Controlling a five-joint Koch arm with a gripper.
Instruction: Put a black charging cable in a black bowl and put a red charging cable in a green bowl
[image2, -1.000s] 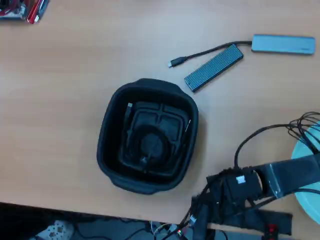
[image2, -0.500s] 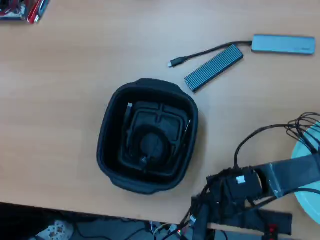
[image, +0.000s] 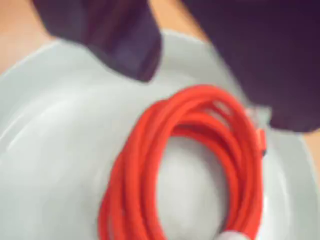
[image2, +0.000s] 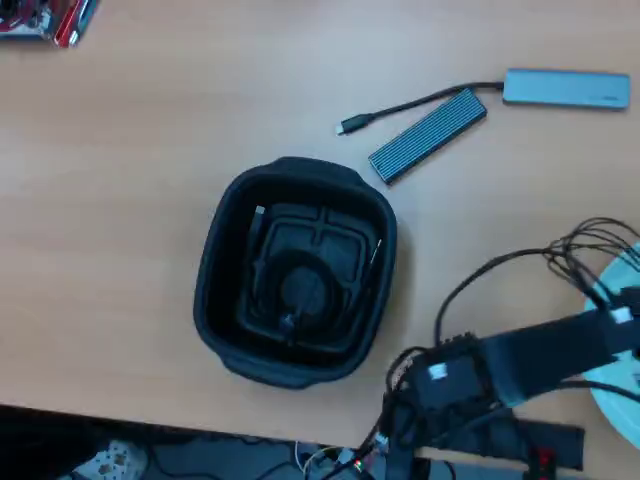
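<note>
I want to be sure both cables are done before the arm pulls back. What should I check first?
1. Red cable inside green bowl: ok, the coil lies on its floor.
2. Black cable inside black bowl: ok, coiled on the floor.
3. Pincer free of the red cable: cannot tell, the right finger overlaps the coil's edge.
4. Pincer open: ok, fingers stand apart.
5. Green bowl fully on the table: cannot tell, cropped in the overhead view.
</note>
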